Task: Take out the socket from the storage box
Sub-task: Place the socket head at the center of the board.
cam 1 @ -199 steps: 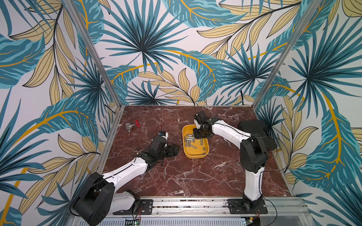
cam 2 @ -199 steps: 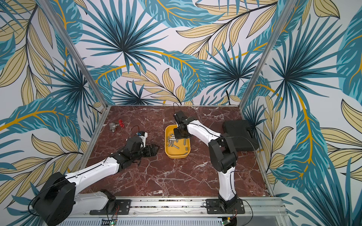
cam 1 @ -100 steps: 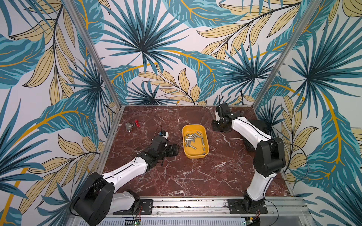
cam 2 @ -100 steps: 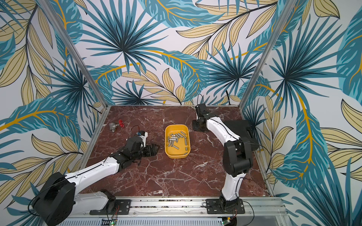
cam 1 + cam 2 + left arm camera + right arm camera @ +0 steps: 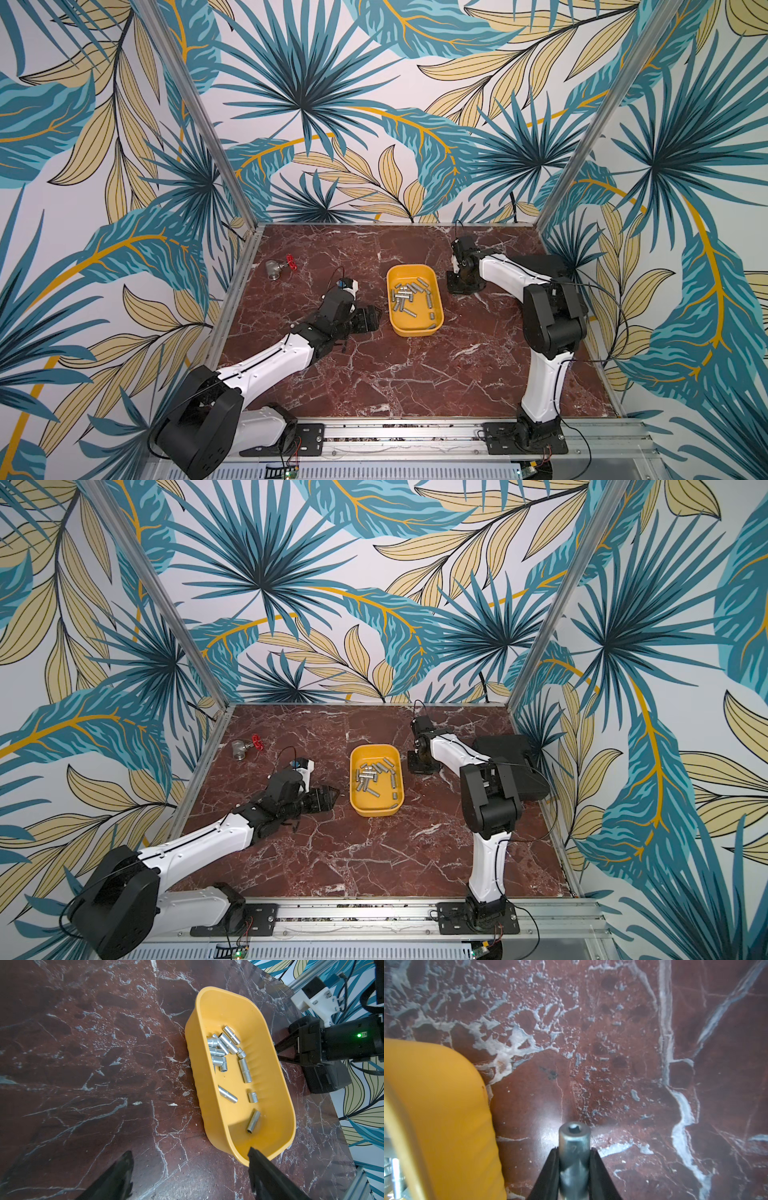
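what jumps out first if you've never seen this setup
The bright yellow tray sits mid-way across the dark red marble table, with shiny metal sockets scattered inside. Beside it, outside the rim, the right tool grips one socket. Bold leaf-print walls surround everything.
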`<state>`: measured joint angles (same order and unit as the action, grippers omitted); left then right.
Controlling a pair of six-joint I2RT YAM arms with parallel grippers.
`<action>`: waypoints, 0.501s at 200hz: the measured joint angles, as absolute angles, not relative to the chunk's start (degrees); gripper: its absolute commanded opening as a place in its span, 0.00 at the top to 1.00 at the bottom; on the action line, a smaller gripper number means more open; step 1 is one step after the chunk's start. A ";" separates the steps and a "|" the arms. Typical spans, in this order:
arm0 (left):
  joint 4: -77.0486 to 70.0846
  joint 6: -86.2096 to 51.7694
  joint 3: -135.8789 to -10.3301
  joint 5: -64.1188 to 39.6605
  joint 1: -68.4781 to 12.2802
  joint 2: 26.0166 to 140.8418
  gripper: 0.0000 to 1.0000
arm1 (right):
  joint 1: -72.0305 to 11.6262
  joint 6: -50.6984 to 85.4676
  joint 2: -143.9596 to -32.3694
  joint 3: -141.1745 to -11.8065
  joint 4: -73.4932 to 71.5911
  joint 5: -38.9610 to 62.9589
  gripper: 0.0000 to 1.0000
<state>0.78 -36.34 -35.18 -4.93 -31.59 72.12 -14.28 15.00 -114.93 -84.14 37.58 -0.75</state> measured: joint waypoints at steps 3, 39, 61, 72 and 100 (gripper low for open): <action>0.78 -36.32 -35.18 -4.93 -31.62 72.12 0.11 | -14.28 15.03 -114.98 -84.14 37.56 -0.75 0.83; 0.69 -36.29 -35.18 -4.95 -31.68 72.97 0.11 | -14.26 15.03 -115.39 -84.14 37.32 -0.60 0.83; 0.67 -36.32 -35.18 -4.97 -31.68 73.47 0.11 | -14.26 15.03 -116.03 -84.16 37.32 -0.49 0.82; 0.67 -36.32 -35.18 -4.97 -31.68 73.54 0.11 | -14.26 15.05 -116.29 -84.16 37.32 -0.34 0.82; 0.60 -36.34 -35.20 -4.99 -31.68 73.54 0.11 | -14.26 15.22 -116.49 -84.16 37.30 -0.08 0.82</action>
